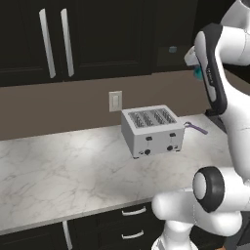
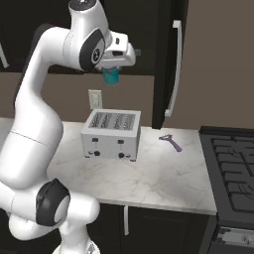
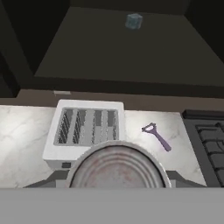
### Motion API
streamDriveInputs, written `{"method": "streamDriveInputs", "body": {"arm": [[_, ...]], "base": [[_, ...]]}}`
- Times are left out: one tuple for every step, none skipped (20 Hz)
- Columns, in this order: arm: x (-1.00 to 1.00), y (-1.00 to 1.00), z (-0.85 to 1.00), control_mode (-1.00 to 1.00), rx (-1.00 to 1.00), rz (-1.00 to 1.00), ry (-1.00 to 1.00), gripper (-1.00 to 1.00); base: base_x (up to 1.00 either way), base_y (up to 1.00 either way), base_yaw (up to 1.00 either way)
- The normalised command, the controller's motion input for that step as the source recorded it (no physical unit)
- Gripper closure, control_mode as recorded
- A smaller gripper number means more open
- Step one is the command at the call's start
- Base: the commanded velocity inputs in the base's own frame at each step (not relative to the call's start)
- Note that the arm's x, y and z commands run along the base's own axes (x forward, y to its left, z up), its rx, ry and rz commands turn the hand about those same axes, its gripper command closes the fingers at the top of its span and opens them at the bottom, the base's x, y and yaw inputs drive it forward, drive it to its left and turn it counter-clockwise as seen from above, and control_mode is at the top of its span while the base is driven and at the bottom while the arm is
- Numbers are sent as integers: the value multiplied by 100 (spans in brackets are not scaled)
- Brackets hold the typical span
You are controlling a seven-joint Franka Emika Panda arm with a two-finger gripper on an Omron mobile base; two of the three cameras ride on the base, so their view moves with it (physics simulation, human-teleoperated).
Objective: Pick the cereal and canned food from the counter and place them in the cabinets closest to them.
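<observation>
**Teal can held up at open cabinet**

One small teal-blue cylindrical can [image 2: 111,76], one silver four-slot toaster [image 2: 111,134], one purple peeler [image 2: 171,142], one white wall switch plate [image 1: 115,101], one small pale-blue cube [image 3: 134,21] deep on the cabinet shelf. Two-finger gripper [image 2: 112,74] clamps the can, raised above the toaster in front of the dark upper cabinets [image 1: 105,36]. Left base view: arm covers most of the can. Hand view: can's paler metal top cut off at the bottom. White marble-look counter [image 1: 53,171] below; black stove top [image 2: 233,168] cropped at right.
</observation>
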Motion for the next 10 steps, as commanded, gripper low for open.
{"method": "streamDriveInputs", "body": {"arm": [[53,0,17,-100,2,-4,0,100],[53,0,15,-100,2,-4,0,100],[54,0,15,-100,2,-4,0,100],[55,0,14,-100,1,-4,0,100],[58,0,14,-100,2,-4,0,100],[60,0,19,-100,4,-1,0,100],[58,-3,21,-100,6,-1,0,100],[55,-8,22,-100,8,-1,0,100],[56,-13,23,-100,9,-1,0,100],[59,-12,21,-100,8,0,0,100]], "base": [[0,0,0],[0,0,0],[0,0,0],[0,0,0],[0,0,0],[0,0,0],[0,0,0],[0,0,0],[0,0,0],[0,0,0]]}}
